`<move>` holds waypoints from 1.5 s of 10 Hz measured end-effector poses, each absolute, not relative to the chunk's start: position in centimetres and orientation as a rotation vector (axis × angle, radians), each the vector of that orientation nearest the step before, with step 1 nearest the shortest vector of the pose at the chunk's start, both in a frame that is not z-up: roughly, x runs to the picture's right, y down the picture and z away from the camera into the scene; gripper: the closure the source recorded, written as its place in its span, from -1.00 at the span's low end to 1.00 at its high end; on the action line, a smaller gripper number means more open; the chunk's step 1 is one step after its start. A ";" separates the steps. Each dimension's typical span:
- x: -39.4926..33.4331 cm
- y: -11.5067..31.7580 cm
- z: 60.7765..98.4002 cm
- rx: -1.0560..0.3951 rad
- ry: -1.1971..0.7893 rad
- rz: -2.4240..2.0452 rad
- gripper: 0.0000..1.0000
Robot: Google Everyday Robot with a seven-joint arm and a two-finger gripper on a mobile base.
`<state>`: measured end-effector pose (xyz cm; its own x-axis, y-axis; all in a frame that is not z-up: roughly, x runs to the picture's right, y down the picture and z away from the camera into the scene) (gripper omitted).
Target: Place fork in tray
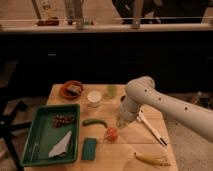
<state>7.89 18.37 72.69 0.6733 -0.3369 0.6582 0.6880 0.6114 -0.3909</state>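
The fork (152,131) is a long white utensil lying diagonally on the wooden table (130,147), right of centre. The green tray (41,137) sits at the table's left front and holds grapes (63,120) and a white napkin (61,145). My gripper (121,121) hangs at the end of the white arm (150,97), low over the table's middle, just left of the fork's far end and above an orange fruit (112,133). It is well right of the tray.
A green pepper (95,121) and a green sponge (90,148) lie beside the tray. A banana (152,160) lies at the front right. A white cup (94,98), a green cup (111,91) and a red bowl (72,90) stand at the back.
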 end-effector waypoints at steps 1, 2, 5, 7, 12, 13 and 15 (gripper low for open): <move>7.8 18.4 72.7 -0.680 -0.571 -0.630 1.00; 7.9 18.4 72.7 -0.679 -0.571 -0.629 1.00; 6.3 18.5 73.2 -0.636 -0.603 -0.644 1.00; 2.6 18.1 73.9 -0.626 -0.628 -0.697 1.00; -2.4 17.0 74.9 -0.600 -0.689 -0.779 1.00; -3.5 16.8 75.0 -0.594 -0.705 -0.799 1.00; -5.6 16.4 75.1 -0.584 -0.735 -0.837 1.00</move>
